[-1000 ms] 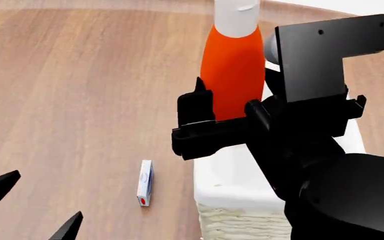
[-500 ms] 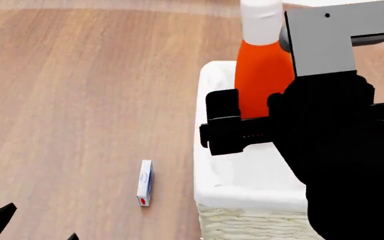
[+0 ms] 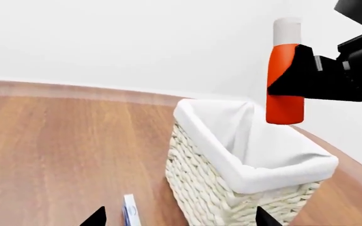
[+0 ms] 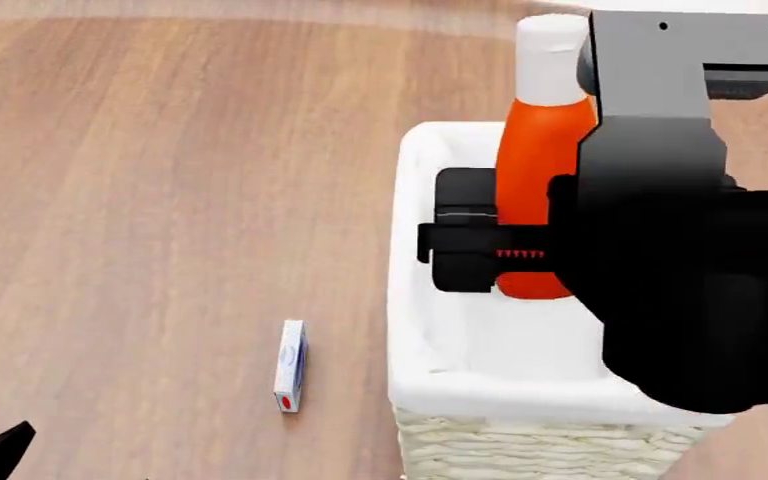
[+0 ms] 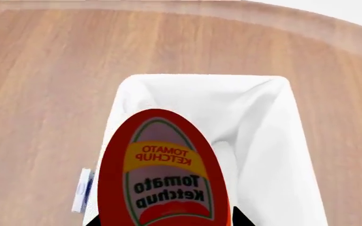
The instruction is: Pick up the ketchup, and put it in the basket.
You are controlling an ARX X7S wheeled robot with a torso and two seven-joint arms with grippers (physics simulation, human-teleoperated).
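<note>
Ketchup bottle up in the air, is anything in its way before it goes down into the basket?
Nothing visible. The right gripper holds the ketchup upright above the basket, whose white-lined inside looks empty. The small box lies on the table outside it.

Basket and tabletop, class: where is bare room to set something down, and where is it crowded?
Inside the basket the white liner is bare. The tabletop is bare all around the small box. Crowded: above the basket, where the right pincer holds the ketchup.

basket [image 4: 418, 300] right side behind right arm [image 4: 704, 290]
</note>
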